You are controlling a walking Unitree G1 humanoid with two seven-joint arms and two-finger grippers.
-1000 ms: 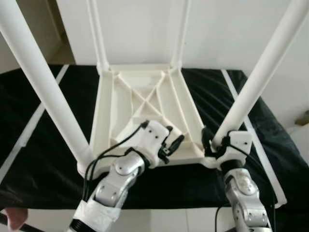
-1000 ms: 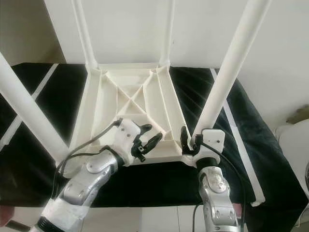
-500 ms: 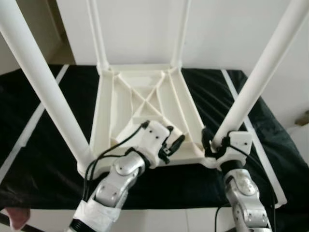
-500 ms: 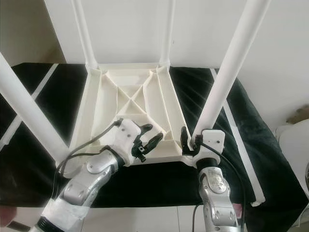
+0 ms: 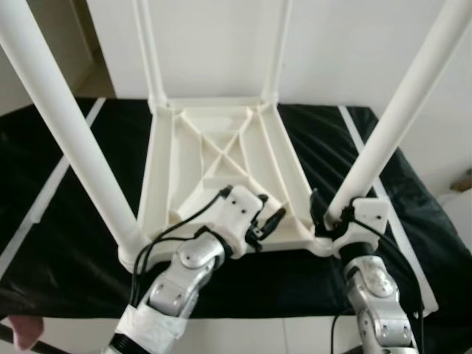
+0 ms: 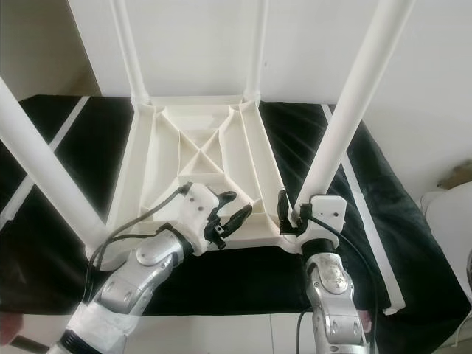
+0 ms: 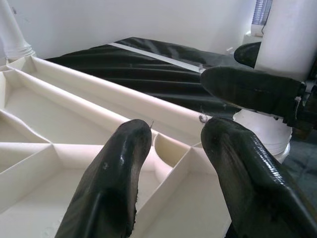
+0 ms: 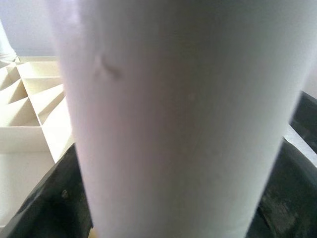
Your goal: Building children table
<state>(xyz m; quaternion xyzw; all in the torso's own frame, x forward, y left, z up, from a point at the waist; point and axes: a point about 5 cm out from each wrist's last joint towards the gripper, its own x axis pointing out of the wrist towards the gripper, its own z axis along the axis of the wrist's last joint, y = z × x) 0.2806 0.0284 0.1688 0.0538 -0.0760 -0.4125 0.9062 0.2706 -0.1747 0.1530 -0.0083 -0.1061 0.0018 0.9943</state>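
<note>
A white children's table (image 5: 158, 169) lies upside down on a black-covered surface (image 5: 66, 251), its ribbed underside facing up. All its legs stand upward: two thin-looking ones at the far corners (image 5: 147, 51), a near left leg (image 5: 66, 125) and a near right leg (image 5: 398, 110). My right gripper (image 5: 333, 216) is shut on the base of the near right leg (image 8: 178, 109), with a black finger (image 8: 54, 198) on either side. My left gripper (image 6: 237, 204) hovers open over the ribs at the table's near edge, just left of that leg (image 7: 290, 34), holding nothing.
White stripes (image 5: 44, 192) run across the black cover. A white wall (image 5: 214, 44) rises right behind the table. A pale rounded object (image 6: 450, 214) sits off the right edge, and part of a person's hand (image 5: 22, 332) shows at the lower left corner.
My left gripper has edged slightly right along the table's near edge, toward the near right leg. The right gripper keeps its hold on the leg.
</note>
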